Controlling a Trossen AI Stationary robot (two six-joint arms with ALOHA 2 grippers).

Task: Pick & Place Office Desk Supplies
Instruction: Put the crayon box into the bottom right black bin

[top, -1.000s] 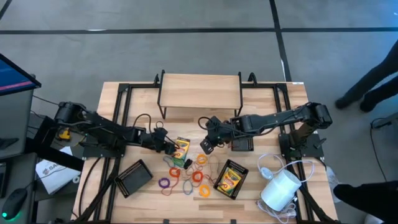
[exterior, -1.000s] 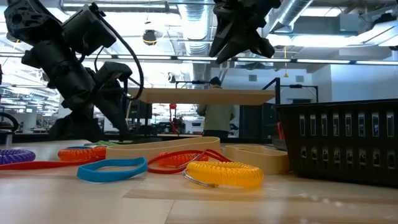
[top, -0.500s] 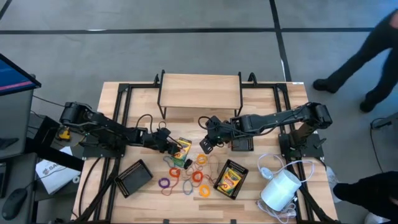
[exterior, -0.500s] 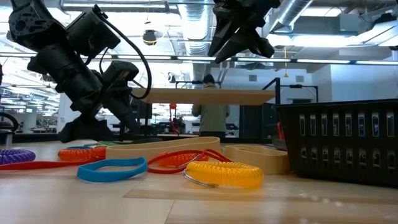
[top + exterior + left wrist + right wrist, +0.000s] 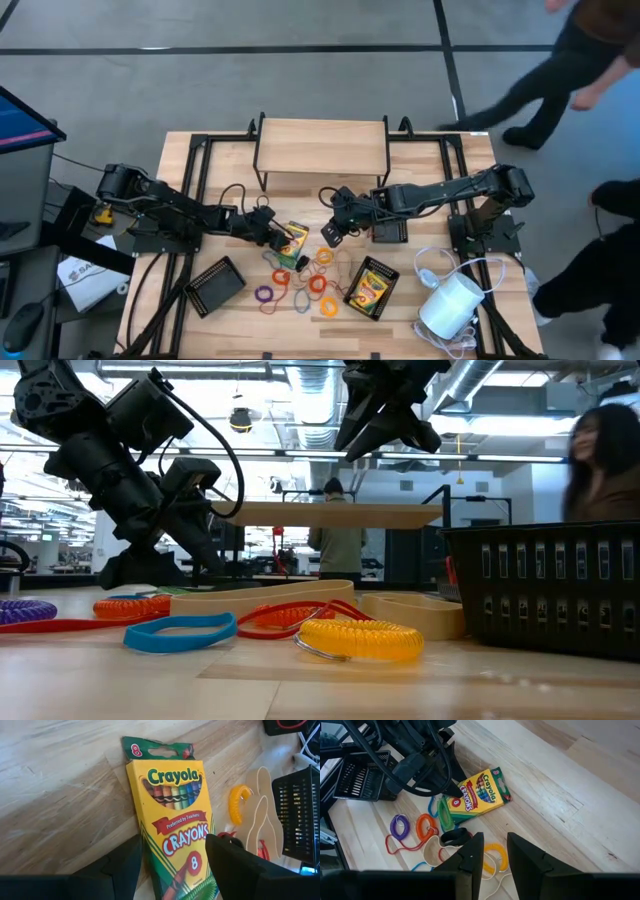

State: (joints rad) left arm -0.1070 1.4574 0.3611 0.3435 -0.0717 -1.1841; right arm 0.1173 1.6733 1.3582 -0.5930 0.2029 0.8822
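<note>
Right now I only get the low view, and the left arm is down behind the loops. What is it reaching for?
Observer: A crayon box, lying flat on the table. The left gripper has its open fingers on either side of it.
Operator: Is that the only box?
Observer: No. A second box lies on the right arm's side of the loops.
</note>
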